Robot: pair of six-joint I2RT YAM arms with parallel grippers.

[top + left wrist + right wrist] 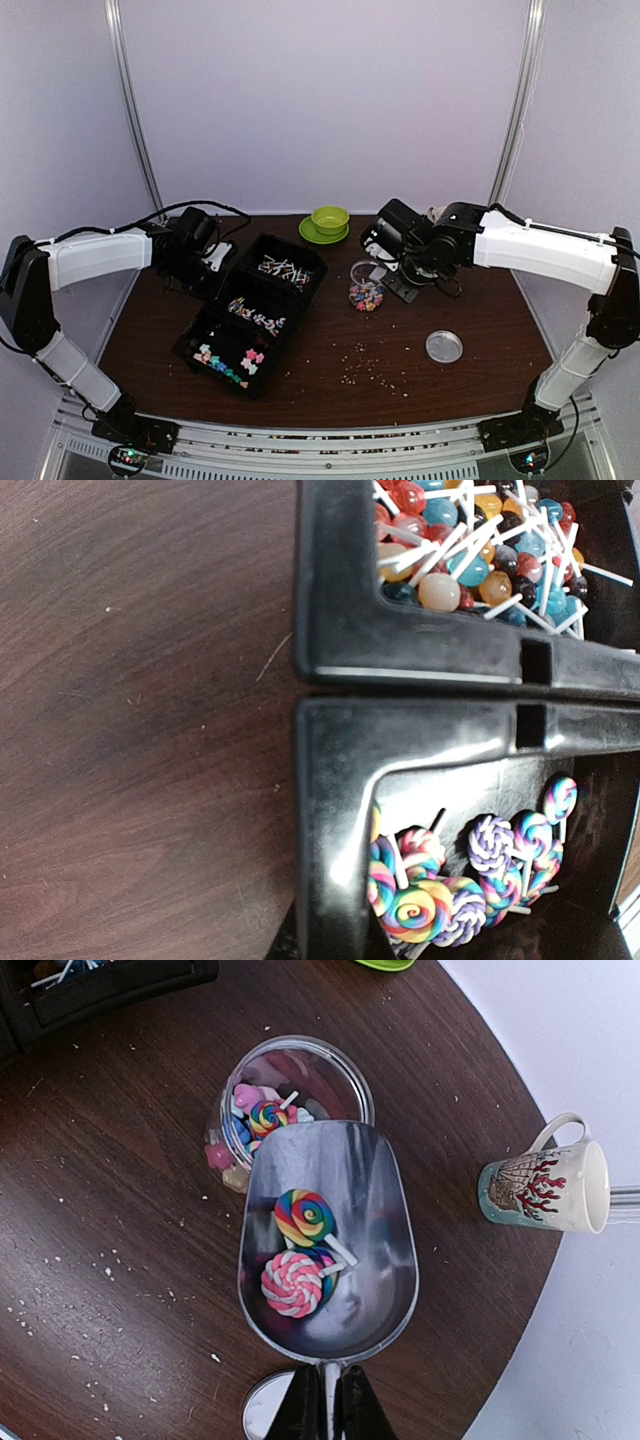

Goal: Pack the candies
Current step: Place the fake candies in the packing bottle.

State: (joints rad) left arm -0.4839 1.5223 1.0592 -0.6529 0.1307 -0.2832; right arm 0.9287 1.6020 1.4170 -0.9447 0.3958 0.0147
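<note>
Grips the thin handle of a metal scoop (335, 1175) with the right gripper (327, 1405), fingers pressed shut on either side of it. Holds the scoop's front lip over the rim of a clear jar (352, 1075), with three swirl lollipops (303, 1216) lying in its bowl. Reaches in from the right on a long white forearm, wrist bent downward. Sets the left gripper (212, 265), closed, low at the far left side of the black trays (200, 330); hides its fingers from its own wrist view.

Finds pastel candies (243, 1100) partly filling the jar, with more in the nearest tray. Packs round lollipops (470, 550) on white sticks in the far tray and more swirl lollipops in the middle one.

Lays a round lid (444, 346) near and right of the jar, a green bowl (329, 217) on a green plate at the far edge, a patterned mug (545, 1185) right of the scoop, and pale crumbs (365, 372) over the dark wooden table (480, 300). Closes round with plain pale walls.
</note>
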